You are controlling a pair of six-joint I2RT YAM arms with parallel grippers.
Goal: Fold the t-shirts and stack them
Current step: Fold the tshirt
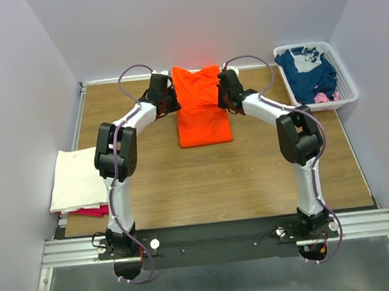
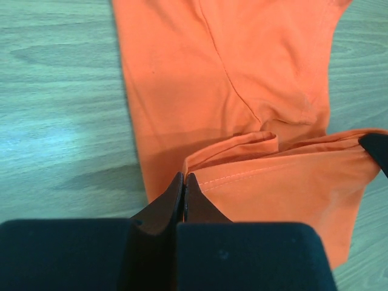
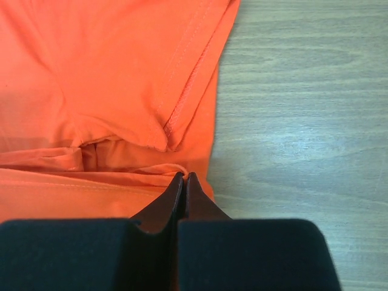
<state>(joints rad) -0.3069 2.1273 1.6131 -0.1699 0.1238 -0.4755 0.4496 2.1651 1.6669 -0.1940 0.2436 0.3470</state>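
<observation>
Shirt: bright orange cloth t-shirt [image 1: 203, 114], far centre of the wooden table [image 1: 218, 177], hem lifted.
Left gripper [image 2: 183, 177]: closed, pinching the shirt's left hem.
Right gripper [image 3: 183, 176]: closed, pinching the right hem.

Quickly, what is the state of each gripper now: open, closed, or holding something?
Left gripper: closed, pinching an edge of the bright orange cloth t-shirt.
Right gripper: closed, pinching the other side of the same t-shirt.

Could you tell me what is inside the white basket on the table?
A crumpled navy blue t-shirt with white print fills the basket, with a bit of pink cloth at its near edge. Anything beneath them is covered.
</observation>
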